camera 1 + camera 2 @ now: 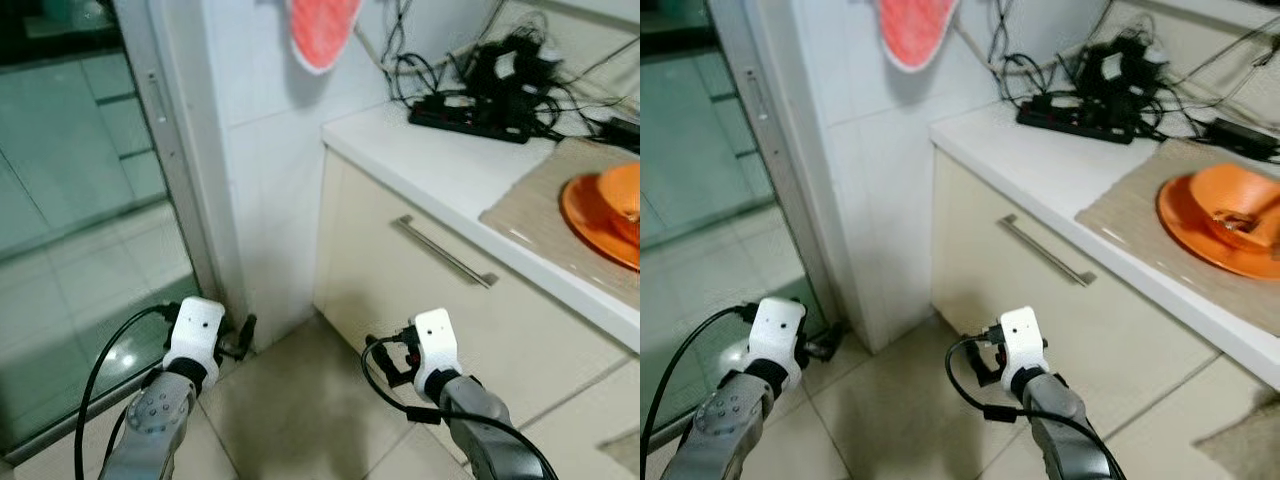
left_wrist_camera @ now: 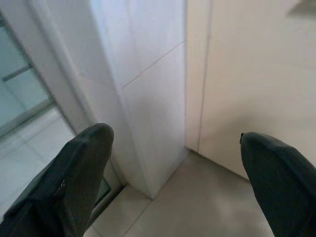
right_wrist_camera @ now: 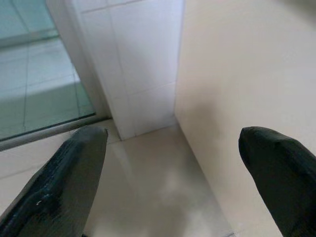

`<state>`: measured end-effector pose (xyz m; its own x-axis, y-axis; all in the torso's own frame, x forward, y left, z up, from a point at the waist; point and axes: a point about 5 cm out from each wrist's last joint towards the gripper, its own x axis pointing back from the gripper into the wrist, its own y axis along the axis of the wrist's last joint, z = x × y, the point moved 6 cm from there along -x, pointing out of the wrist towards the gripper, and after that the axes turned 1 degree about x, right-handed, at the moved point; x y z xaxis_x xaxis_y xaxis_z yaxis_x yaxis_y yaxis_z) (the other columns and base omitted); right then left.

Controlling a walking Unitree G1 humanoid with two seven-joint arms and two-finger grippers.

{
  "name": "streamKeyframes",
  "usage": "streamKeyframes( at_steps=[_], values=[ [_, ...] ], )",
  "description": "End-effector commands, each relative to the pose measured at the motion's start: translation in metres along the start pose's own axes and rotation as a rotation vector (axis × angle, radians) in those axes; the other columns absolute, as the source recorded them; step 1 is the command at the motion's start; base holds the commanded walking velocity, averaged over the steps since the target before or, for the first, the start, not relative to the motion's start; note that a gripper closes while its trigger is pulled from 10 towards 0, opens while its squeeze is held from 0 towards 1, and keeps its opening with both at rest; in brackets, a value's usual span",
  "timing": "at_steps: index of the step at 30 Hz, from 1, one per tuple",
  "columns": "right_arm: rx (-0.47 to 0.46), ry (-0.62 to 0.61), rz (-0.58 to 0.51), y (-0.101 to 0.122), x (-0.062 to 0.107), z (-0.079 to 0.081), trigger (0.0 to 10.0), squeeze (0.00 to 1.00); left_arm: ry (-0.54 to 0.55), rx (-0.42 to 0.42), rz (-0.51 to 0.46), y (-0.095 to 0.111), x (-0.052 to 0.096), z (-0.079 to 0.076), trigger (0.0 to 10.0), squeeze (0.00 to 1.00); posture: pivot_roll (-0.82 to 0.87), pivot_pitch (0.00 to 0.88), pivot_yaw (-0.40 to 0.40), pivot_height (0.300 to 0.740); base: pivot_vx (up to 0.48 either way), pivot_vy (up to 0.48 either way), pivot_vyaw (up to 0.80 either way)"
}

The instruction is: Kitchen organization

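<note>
A glossy orange plate [image 1: 1215, 235] sits on a woven mat [image 1: 1140, 215] atop the white counter [image 1: 450, 170], above a steel-handled drawer [image 1: 445, 251]. My left gripper [image 2: 177, 182] and right gripper [image 3: 173, 177] hang low, jaws wide apart, empty.

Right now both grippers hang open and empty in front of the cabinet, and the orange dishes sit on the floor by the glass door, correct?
Not quite. The orange dishes sit on a mat on the countertop, as the right eye view shows. The left gripper and right gripper do hang open and empty.

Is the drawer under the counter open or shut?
Shut: the drawer front sits flush under the counter, its handle untouched.
</note>
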<state>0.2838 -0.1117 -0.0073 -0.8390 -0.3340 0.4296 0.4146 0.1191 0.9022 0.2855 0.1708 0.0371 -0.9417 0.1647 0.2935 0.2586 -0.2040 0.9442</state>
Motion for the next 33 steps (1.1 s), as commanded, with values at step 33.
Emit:
streamKeyframes(
  at_steps=[33],
  values=[
    [-0.008,-0.001,-0.014,0.0023,0.0013,-0.0025,10.0,0.00,-0.021,-0.004,-0.041,0.0111,-0.0023,-0.0049,10.0,0.00,-0.01,0.000,-0.037,0.740,0.000,0.000,-0.80]
  ],
)
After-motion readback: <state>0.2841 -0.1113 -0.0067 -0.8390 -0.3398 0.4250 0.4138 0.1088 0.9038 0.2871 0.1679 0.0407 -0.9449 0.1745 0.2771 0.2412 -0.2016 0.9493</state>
